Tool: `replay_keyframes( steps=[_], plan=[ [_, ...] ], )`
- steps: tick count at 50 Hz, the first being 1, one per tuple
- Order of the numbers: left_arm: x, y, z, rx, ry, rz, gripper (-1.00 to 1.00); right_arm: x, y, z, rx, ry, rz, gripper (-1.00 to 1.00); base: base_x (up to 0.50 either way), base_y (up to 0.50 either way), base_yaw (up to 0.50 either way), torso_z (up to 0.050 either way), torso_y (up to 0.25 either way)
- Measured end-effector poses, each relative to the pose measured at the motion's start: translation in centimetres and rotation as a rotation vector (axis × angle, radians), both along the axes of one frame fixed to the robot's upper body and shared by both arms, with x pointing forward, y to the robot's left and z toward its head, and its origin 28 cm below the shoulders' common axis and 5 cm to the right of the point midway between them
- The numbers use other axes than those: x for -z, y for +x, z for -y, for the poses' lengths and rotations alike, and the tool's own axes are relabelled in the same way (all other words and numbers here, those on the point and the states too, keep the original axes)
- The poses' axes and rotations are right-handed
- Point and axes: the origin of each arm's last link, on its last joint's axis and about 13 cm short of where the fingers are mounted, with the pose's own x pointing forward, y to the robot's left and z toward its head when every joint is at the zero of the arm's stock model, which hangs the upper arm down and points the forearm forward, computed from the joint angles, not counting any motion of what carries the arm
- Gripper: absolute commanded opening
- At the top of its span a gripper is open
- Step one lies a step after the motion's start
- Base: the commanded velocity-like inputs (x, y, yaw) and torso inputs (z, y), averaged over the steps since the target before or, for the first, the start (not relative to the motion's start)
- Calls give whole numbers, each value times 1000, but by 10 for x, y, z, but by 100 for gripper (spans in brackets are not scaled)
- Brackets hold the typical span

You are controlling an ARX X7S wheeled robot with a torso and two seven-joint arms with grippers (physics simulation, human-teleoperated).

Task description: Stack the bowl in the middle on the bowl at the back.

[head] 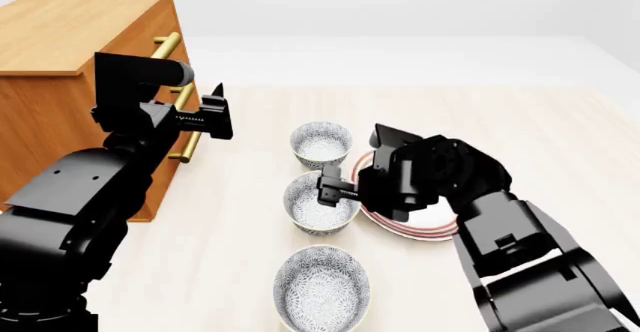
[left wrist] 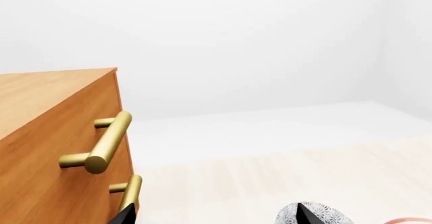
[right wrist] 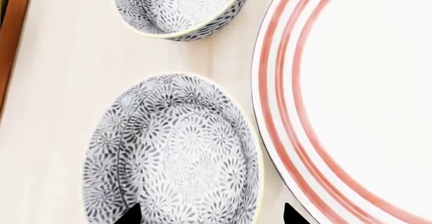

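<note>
near bowl (head: 322,287) alone on table (head: 230,257) | my right claw (head: 329,189) released, tips astride the right rim of the middle bowl (head: 318,202), not lifted | plate (head: 425,216) beside | back bowl (head: 321,143) behind | left claw (head: 217,111) raised near drawer cabinet (head: 60,55), released

Pale wood table (head: 520,122): three speckled bowls in row — back bowl (head: 321,143), middle bowl (head: 320,203), front bowl (head: 321,287); red-ringed plate (head: 425,223) beside.

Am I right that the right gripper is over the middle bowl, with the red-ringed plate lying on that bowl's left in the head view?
Not quite: in the head view the plate lies to the right of the middle bowl. The right gripper is indeed over that bowl.
</note>
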Motion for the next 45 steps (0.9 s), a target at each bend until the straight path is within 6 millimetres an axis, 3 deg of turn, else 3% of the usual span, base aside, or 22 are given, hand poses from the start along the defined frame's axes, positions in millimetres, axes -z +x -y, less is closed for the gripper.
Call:
replay_keyframes(
  steps=[45],
  plan=[
    [4,7,-3,-14,-1,-14,100,18,0,-1,-3,0,-55,100,0,0,0,0,0]
  ],
)
